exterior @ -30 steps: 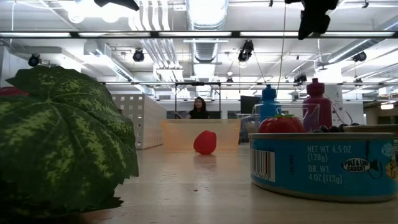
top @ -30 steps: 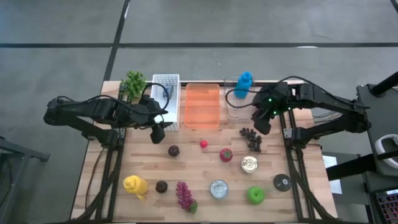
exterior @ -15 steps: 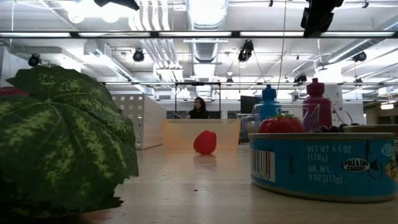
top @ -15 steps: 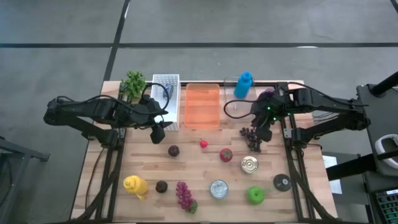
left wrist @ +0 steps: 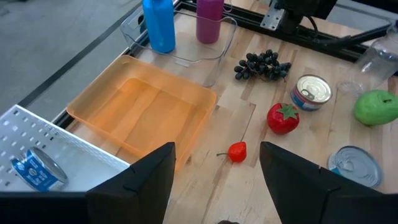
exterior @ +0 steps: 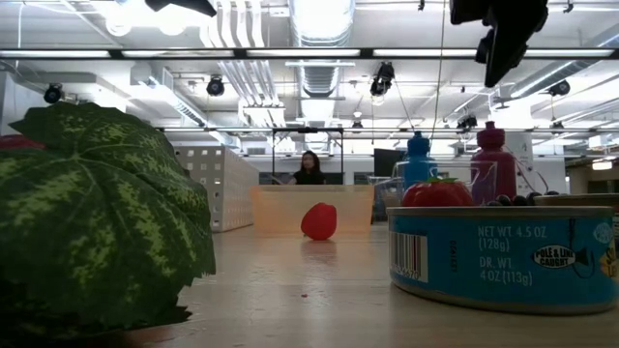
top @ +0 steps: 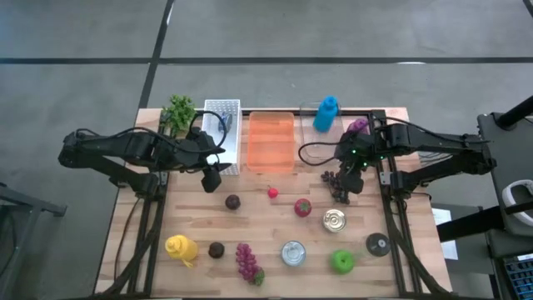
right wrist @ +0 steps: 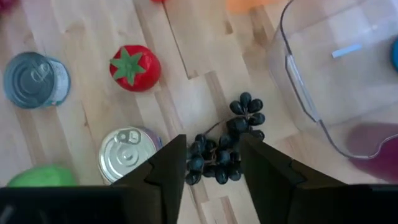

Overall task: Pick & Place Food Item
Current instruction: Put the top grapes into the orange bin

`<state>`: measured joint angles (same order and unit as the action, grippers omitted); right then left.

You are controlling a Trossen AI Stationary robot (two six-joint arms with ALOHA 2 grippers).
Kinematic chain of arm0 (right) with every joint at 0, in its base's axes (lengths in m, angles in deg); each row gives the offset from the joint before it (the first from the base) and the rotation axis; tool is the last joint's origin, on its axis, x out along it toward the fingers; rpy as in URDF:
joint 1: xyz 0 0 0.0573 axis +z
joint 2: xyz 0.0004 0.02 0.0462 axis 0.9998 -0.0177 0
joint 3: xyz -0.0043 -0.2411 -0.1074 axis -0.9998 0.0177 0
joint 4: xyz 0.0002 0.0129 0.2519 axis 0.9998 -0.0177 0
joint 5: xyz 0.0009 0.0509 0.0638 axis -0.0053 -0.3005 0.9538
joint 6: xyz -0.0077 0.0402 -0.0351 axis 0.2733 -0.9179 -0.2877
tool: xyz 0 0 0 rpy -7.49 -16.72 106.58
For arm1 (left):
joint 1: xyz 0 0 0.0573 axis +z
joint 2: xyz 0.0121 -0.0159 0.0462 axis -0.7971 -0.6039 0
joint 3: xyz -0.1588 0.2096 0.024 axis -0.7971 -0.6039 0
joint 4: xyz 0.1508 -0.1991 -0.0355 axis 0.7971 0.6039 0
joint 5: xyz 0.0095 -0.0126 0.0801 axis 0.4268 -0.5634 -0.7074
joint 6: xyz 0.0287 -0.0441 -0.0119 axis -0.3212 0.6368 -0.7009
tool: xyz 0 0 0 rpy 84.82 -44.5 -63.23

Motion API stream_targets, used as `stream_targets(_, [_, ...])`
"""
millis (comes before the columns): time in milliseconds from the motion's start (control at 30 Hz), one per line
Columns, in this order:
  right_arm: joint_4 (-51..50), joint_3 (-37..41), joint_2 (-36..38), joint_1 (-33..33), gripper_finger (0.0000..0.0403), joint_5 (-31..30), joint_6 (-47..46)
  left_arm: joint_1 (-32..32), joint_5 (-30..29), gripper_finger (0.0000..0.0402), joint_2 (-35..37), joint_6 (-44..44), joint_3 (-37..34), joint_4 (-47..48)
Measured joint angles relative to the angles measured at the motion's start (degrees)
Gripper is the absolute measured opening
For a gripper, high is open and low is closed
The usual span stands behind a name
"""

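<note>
A bunch of dark grapes (top: 337,185) lies on the wooden table next to a clear container (top: 310,148). My right gripper (top: 351,169) hangs open above it. In the right wrist view its two fingers stand on either side of the dark grapes (right wrist: 219,154), and the low view shows the right gripper (exterior: 503,39) high above the table top, touching nothing. My left gripper (top: 212,177) waits open by the white rack (top: 222,125); in its wrist view the left gripper (left wrist: 217,186) looks across the orange tray (left wrist: 143,112).
The clear container holds a blue bottle (top: 326,113), and a purple bottle (top: 358,127) stands beside it. Near the grapes are a tomato (top: 302,207), a small red fruit (top: 272,193), two cans (top: 334,220) (top: 293,252), a green apple (top: 341,262) and a black disc (top: 377,244). Purple grapes (top: 246,262) lie near the table's near edge.
My right gripper has moved from over the clear container toward the table's near edge, to above the dark grapes, and has come a little lower. Its fingers have opened wider. The left arm has kept still, and no object has moved.
</note>
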<state>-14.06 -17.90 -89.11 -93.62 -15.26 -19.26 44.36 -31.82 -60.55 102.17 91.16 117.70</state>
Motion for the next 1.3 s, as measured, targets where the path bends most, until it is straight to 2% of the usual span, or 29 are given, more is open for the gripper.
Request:
stream_targets(167, [0.2,3.9,0.0,-0.1,0.0182,0.0,-5.2,0.0,0.0,0.0248,0.0,1.3,0.0,0.0])
stream_targets(467, [0.5,15.2,0.1,-0.1,0.0192,0.0,-24.4,0.0,0.0,0.0257,0.0,1.0,0.0,0.0])
stream_targets(600, [7.4,20.2,0.2,-0.1,0.0192,0.0,-29.6,0.0,0.0,0.0257,0.0,0.8,0.0,0.0])
stream_targets(733, [11.0,23.0,0.2,-0.1,0.0192,1.0,-31.5,0.0,0.0,0.025,0.0,0.9,0.0,0.0])
stream_targets(933, [13.8,25.1,0.2,-0.1,0.0192,-3.6,-34.4,-0.1,0.9,0.0239,0.0,0.9,0.0,0.0])
stream_targets(1300, [17.5,31.5,0.2,-0.1,0.0192,-4.2,-39.5,-0.1,1.1,0.0225,0.0,0.8,0.0,0.0])
